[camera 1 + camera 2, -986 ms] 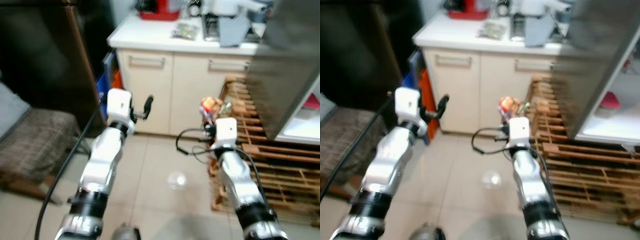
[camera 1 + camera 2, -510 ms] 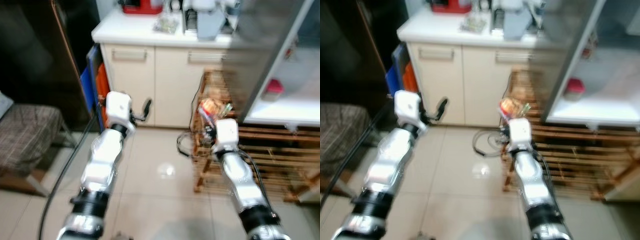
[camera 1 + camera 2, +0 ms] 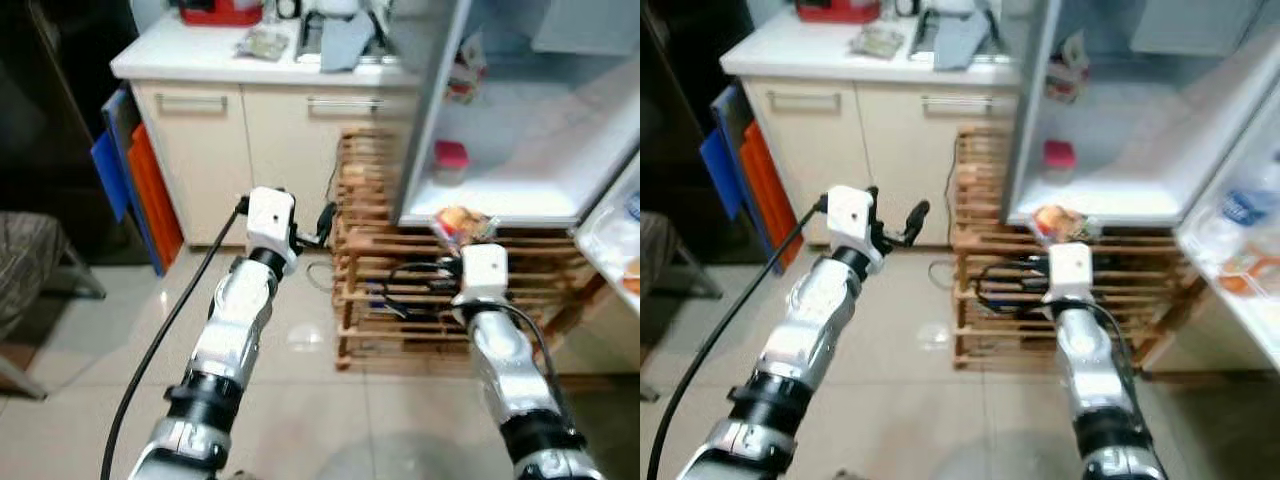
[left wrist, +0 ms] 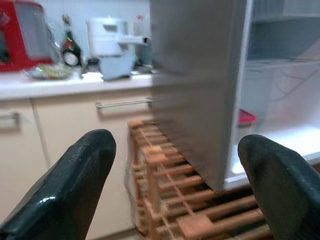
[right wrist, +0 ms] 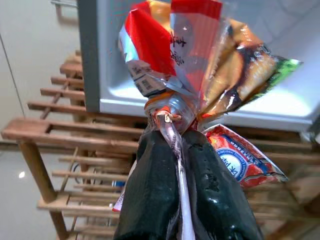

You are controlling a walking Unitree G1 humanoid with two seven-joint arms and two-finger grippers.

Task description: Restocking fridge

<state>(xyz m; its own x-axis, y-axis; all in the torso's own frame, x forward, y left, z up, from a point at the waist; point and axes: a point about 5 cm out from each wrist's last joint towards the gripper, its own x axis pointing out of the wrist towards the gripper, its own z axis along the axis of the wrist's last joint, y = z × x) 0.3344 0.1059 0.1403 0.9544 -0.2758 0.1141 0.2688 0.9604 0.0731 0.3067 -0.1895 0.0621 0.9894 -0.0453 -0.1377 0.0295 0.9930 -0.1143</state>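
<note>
My right gripper (image 3: 466, 240) is shut on the knotted neck of a red and orange snack bag (image 5: 200, 65), and the pinch is plain in the right wrist view (image 5: 172, 145). The bag (image 3: 460, 222) hangs just in front of the open fridge's (image 3: 520, 140) lower white shelf edge. On that shelf stands a small container with a red lid (image 3: 451, 158). My left gripper (image 3: 305, 225) is held out at chest height, open and empty, with its fingers (image 4: 65, 190) wide apart before the fridge's side wall.
A slatted wooden rack (image 3: 395, 300) with cables stands under the fridge. The fridge door (image 3: 615, 235) hangs open at the right with items in its shelf. A cream cabinet and worktop (image 3: 200, 70) are at the back left, with blue and orange boards (image 3: 125, 175) beside them.
The camera has swung right, so the fridge's inside and its door shelf have come into view. Both arms have shifted and turned somewhat, and the bag stays in the right gripper.
</note>
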